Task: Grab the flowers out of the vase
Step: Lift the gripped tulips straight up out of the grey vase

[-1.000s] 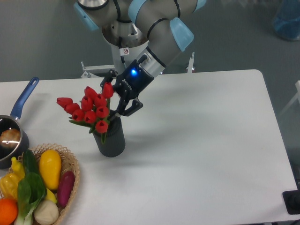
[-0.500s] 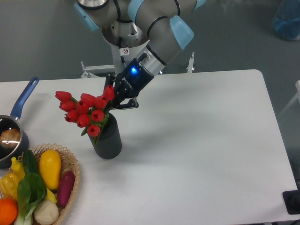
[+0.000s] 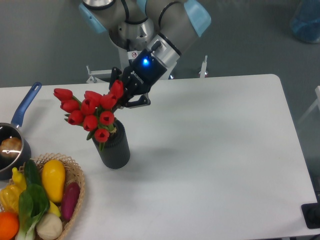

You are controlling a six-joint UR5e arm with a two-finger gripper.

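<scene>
Gripper [image 3: 126,98] has closed on the flowers [image 3: 89,112] and risen up-left, bunch lifted higher above the vase [image 3: 112,147], which slid slightly left from a second ago.

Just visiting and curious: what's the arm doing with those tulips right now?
Gripper shut on the flowers. Bunch tilted left, rising, stems not visibly clear of the vase. Nothing blocking the lift.
</scene>
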